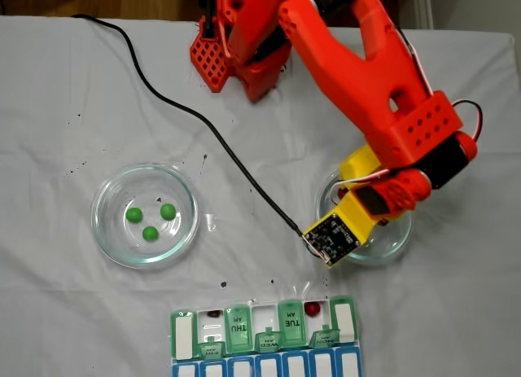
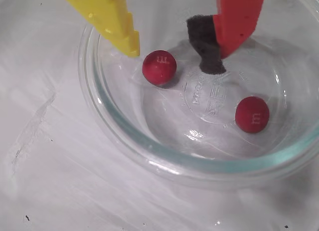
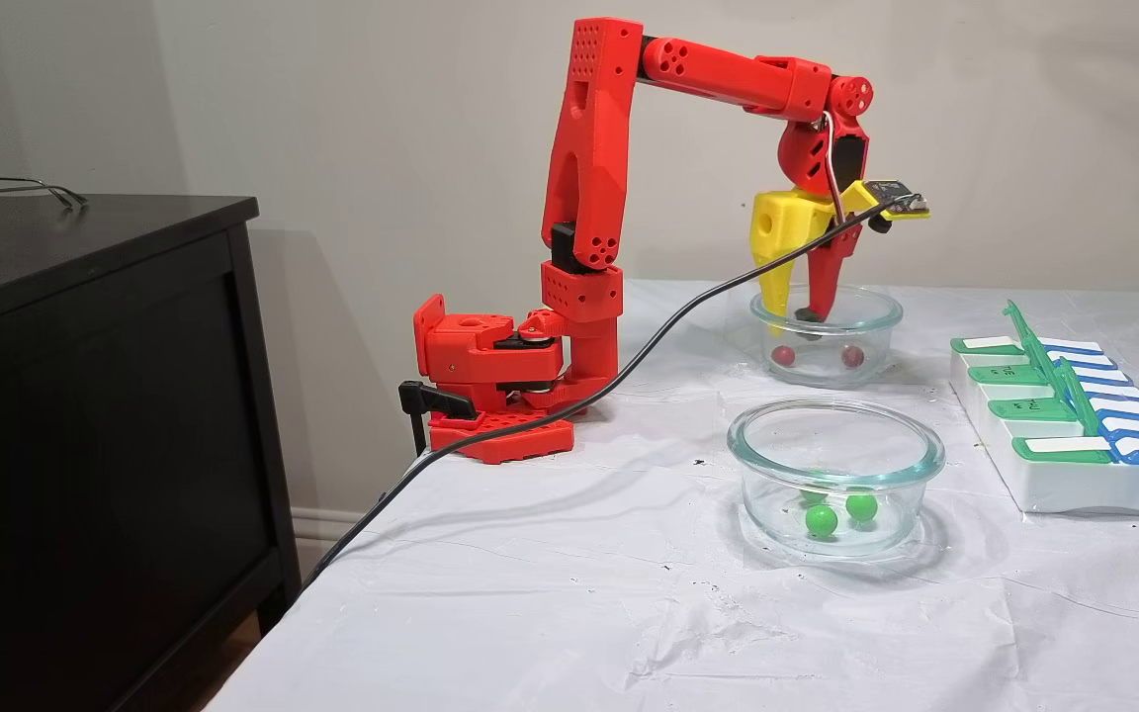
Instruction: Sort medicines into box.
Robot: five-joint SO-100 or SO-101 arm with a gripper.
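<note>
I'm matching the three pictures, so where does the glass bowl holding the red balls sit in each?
Top-down fixed view: right of centre, mostly under the arm, bowl of red balls.
Wrist view: centre and right, rim arcing across.
Side fixed view: centre-right, the farther bowl.
Shared landmark: the open gripper inside it.

Three red balls (image 2: 159, 67), three green balls (image 1: 168, 211), two glass bowls (image 3: 835, 447), one pill organizer (image 1: 264, 338).

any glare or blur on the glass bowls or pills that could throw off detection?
Wrist view: sharp; the red pills show their print, with bright glints on the bowl rim. Top-down fixed view: soft, arm covers much of the red-pill bowl. Side fixed view: even light, green pills clear through glass.
</note>
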